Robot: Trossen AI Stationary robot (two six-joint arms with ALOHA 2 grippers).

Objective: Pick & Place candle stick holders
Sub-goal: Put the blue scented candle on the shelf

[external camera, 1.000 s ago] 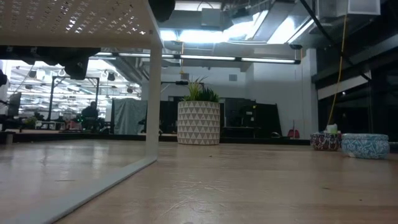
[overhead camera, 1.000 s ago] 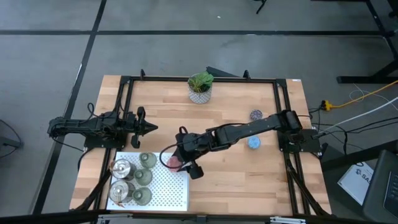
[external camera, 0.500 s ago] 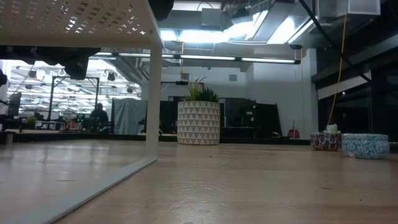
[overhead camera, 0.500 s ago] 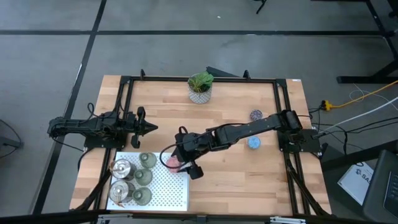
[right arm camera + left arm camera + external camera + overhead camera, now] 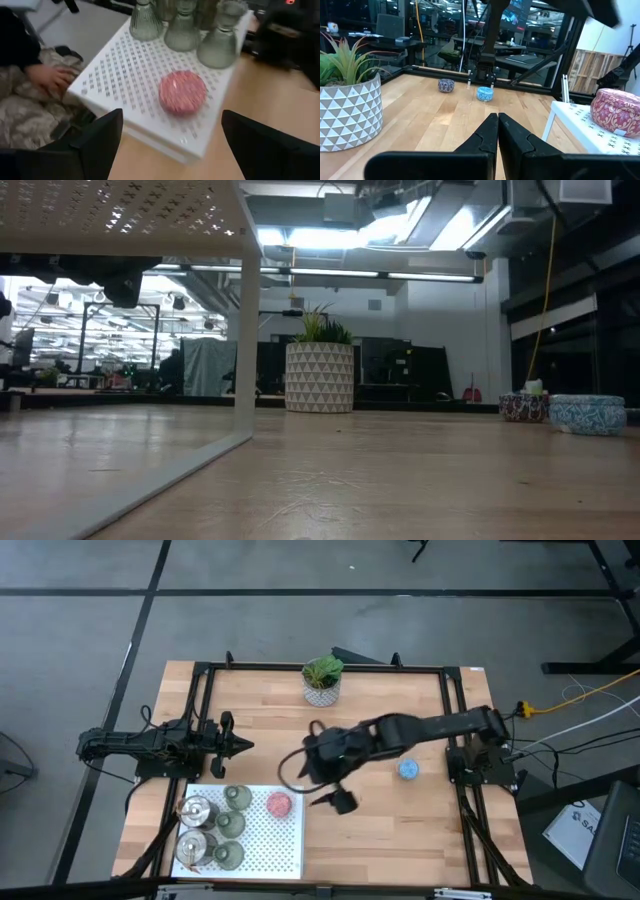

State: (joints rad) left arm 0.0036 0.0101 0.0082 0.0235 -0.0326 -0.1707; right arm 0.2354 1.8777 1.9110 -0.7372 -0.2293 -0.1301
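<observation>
A pink holder [image 5: 278, 804] [image 5: 182, 92] stands on the white perforated stand [image 5: 270, 845] by its right edge. To its left on the stand are two silver holders [image 5: 193, 825] and three olive-grey ones [image 5: 231, 825]. A blue holder [image 5: 408, 769] [image 5: 484, 93] and a speckled purple one [image 5: 446, 85] sit on the table toward the right. My right gripper [image 5: 325, 790] [image 5: 171, 120] hangs open above the table, just right of the stand, with nothing between its fingers. My left gripper [image 5: 240, 745] [image 5: 497, 120] is shut and level at the table's left.
A green plant in a white patterned pot [image 5: 322, 680] [image 5: 320, 370] stands at the far edge. The stand is raised on a thin leg [image 5: 247, 340]. A person's hand [image 5: 50, 77] shows beyond the table's near edge. Bare wood lies between the stand and the blue holder.
My right gripper has risen from the pink holder and drawn back toward the table's right and far side. The pink holder stays on the stand where it was. My left arm has kept still.
</observation>
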